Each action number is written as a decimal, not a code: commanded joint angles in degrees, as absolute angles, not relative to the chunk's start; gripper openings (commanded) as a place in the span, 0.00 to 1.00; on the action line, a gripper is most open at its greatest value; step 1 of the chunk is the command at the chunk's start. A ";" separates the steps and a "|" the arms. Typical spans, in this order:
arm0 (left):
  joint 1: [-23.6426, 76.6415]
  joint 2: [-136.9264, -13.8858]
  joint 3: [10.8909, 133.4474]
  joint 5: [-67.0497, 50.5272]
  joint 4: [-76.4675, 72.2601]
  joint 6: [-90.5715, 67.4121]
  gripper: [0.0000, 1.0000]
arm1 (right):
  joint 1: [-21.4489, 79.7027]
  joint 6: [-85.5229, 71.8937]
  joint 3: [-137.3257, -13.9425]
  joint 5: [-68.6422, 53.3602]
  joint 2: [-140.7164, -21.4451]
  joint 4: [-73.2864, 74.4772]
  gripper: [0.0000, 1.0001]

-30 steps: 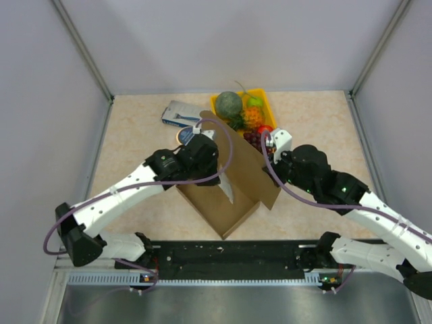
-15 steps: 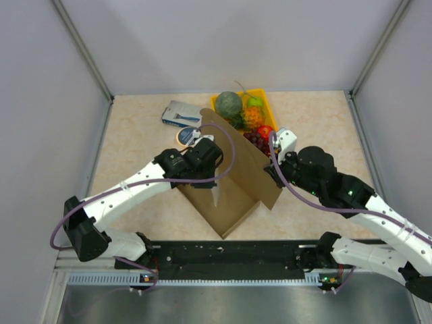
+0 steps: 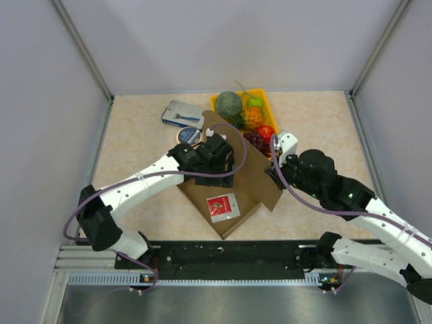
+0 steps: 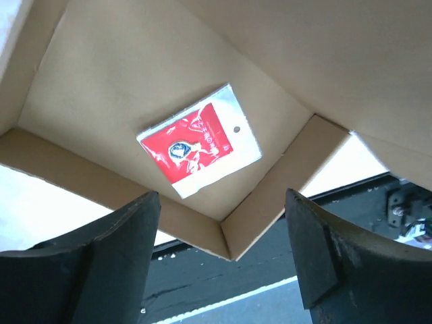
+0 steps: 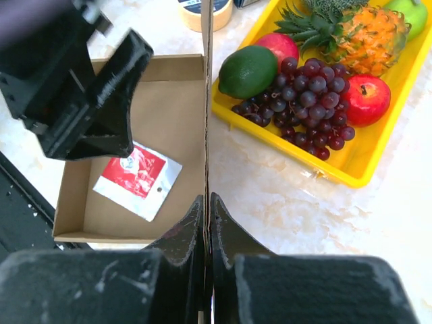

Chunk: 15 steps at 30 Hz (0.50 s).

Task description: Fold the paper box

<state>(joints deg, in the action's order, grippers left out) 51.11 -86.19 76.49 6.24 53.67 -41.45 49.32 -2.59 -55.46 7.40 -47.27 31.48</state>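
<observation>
The paper box (image 3: 200, 194) is a brown cardboard tray in the middle of the table, with its lid (image 3: 255, 167) standing upright on the right side. A red-and-white packet (image 3: 223, 206) lies flat on the box floor (image 4: 101, 81). My left gripper (image 3: 217, 177) hangs open above the tray with nothing between its fingers (image 4: 115, 260). In the left wrist view the packet (image 4: 200, 148) lies below them. My right gripper (image 5: 207, 202) is shut on the thin edge of the upright lid (image 5: 206, 101).
A yellow fruit tray (image 3: 268, 102) with melon, pineapple, grapes and apples stands just behind the lid. A blue-grey packet (image 3: 181, 113) and a tape roll (image 3: 188, 135) lie at the back left. A black rail (image 3: 229, 255) runs along the near edge.
My left gripper has opened and let go of the red-and-white packet, which now lies flat in the box. The left arm has shifted right. The right gripper still pinches the lid.
</observation>
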 commanded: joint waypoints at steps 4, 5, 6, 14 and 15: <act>44.76 -68.49 73.59 15.45 47.38 -36.22 0.75 | 48.52 2.63 -54.67 5.99 -46.31 26.46 0.00; 42.21 -66.55 72.26 15.29 45.11 -36.04 0.74 | 48.08 3.68 -54.67 4.67 -46.84 26.37 0.00; 35.84 -62.79 70.42 14.42 42.83 -35.51 0.74 | 47.55 5.26 -54.84 1.87 -47.45 26.45 0.00; 15.67 -61.86 58.01 -2.39 16.64 -19.62 0.79 | 43.68 9.92 -55.46 -10.45 -51.68 26.72 0.00; 13.99 -65.09 57.40 -7.68 12.00 -17.16 0.79 | 43.68 10.54 -55.46 -10.81 -51.85 26.89 0.00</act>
